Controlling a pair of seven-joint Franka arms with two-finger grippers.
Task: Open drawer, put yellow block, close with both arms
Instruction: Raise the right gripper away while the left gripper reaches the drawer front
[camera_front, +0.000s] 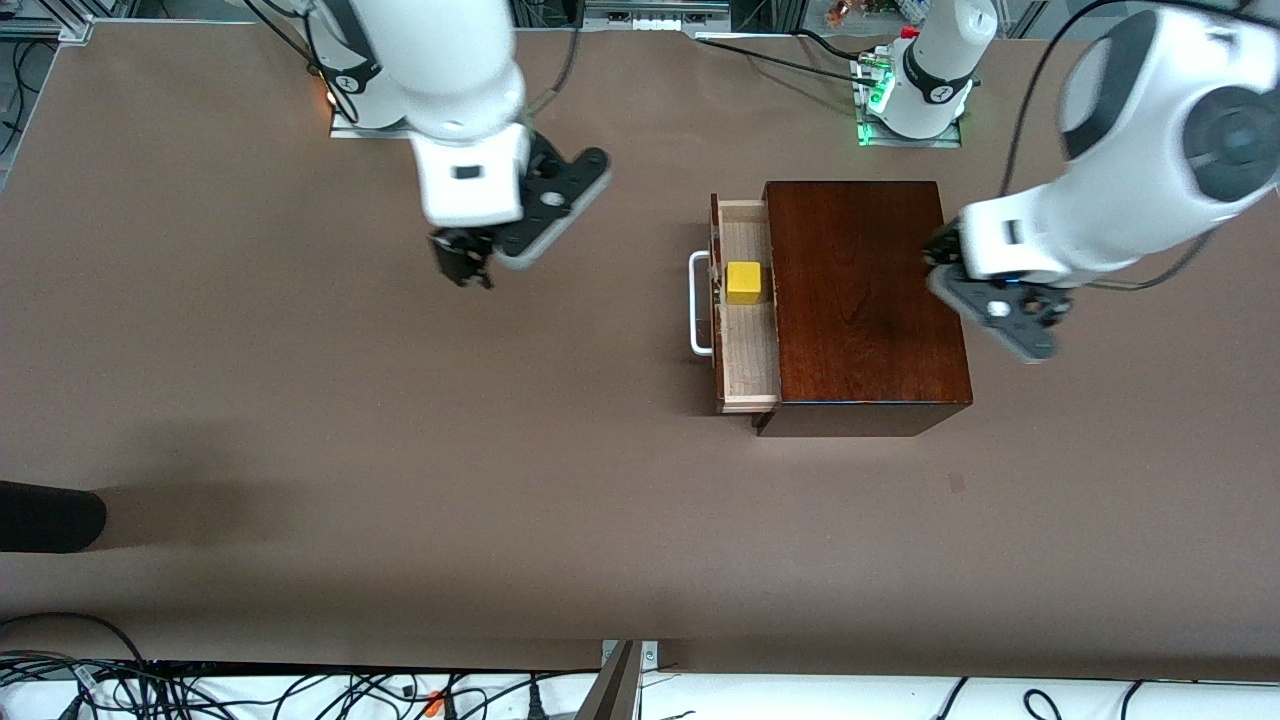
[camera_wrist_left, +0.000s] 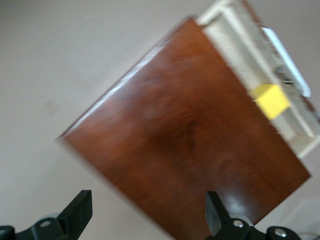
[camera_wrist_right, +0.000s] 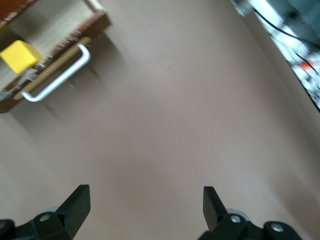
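Observation:
The dark wooden box (camera_front: 860, 300) stands toward the left arm's end of the table. Its drawer (camera_front: 748, 355) is pulled out toward the right arm's end, white handle (camera_front: 697, 305) leading. The yellow block (camera_front: 745, 282) sits inside on the pale wood, seen also as the yellow block (camera_wrist_left: 270, 100) and the yellow block (camera_wrist_right: 20, 56). My left gripper (camera_front: 942, 252) hovers open over the box's edge away from the drawer; the left gripper (camera_wrist_left: 147, 210) holds nothing. My right gripper (camera_front: 462, 268) hangs open and empty over bare table, well off from the handle (camera_wrist_right: 57, 80); the right gripper (camera_wrist_right: 145, 207) shows only tabletop between its fingers.
A dark rounded object (camera_front: 50, 515) pokes over the table edge at the right arm's end, nearer the front camera. Cables (camera_front: 300, 690) run along the table's nearest edge. The arm bases (camera_front: 915, 110) stand along the farthest edge. Brown tabletop (camera_front: 400, 450) surrounds the box.

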